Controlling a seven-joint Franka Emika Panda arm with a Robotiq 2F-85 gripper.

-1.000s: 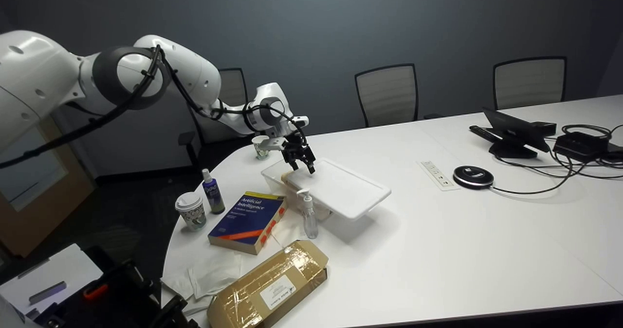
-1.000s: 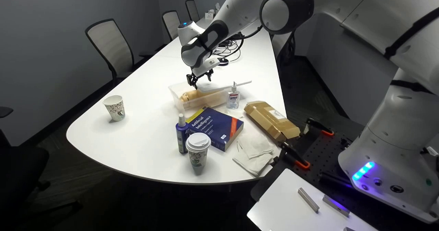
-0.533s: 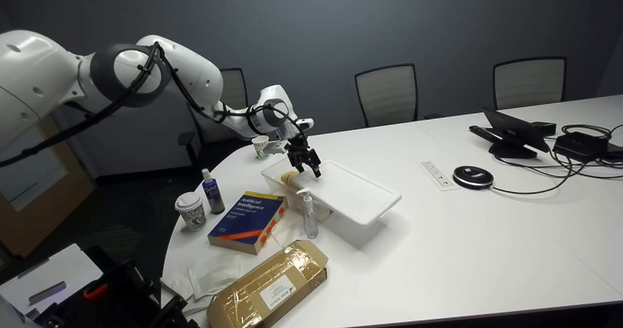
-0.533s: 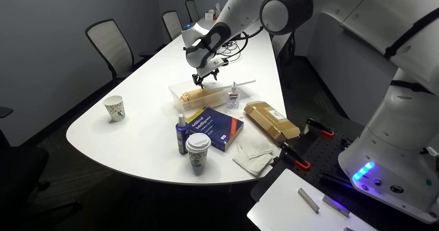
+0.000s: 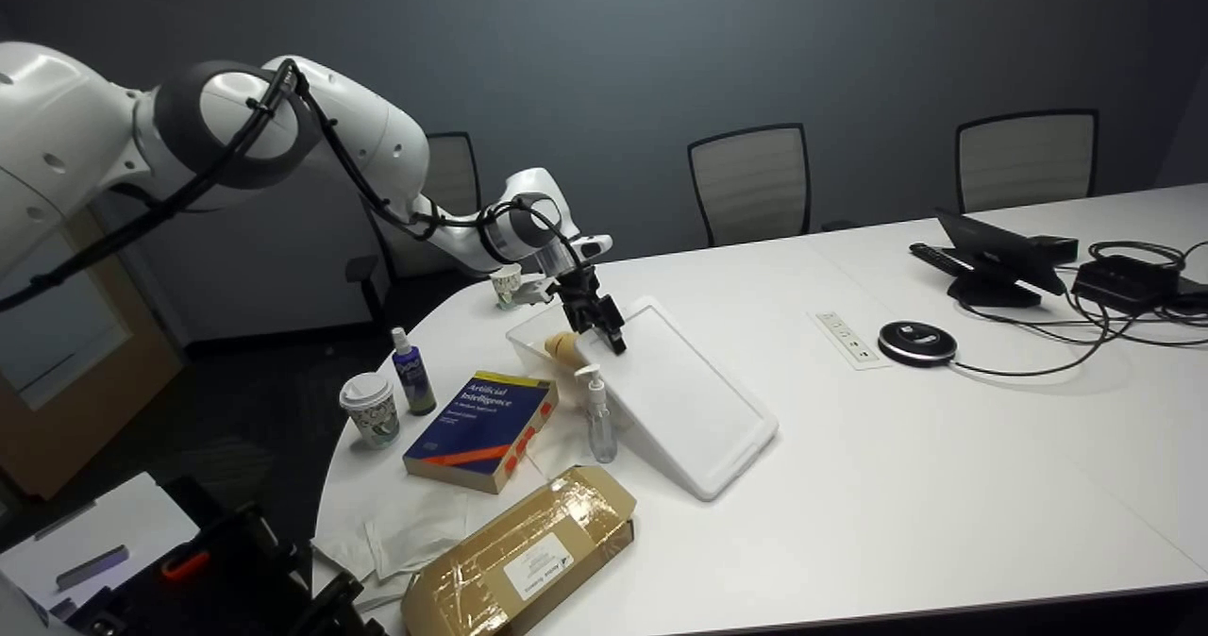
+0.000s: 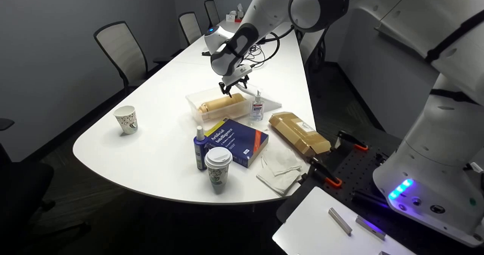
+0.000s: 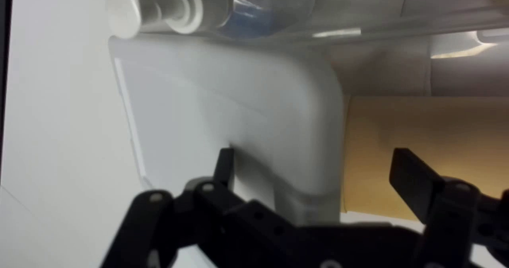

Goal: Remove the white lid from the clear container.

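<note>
The white lid (image 5: 684, 395) slopes down from the clear container (image 6: 223, 114). Its low end is at the table and its raised end is over the container's end; the lid also shows in the wrist view (image 7: 171, 97). My gripper (image 5: 598, 326) is at the raised end. In the wrist view my gripper (image 7: 315, 158) is open, its fingers wide apart, one over the lid's face and one beyond its edge. A tan cylindrical object (image 6: 223, 103) lies inside the container. The exact contact under the lid's raised edge is hidden.
A pump bottle (image 5: 601, 419) stands close beside the lid and container. A blue book (image 5: 486, 419), spray bottle (image 5: 412, 372), lidded cup (image 6: 218, 164), cardboard box (image 6: 298, 132), napkins (image 6: 280, 168) and open paper cup (image 6: 126, 118) are also on the table.
The lid has shifted away from the container's near end, and its far end has dropped from above the table down to it. The gripper has moved slightly the same way, uncovering more of the tan object.
</note>
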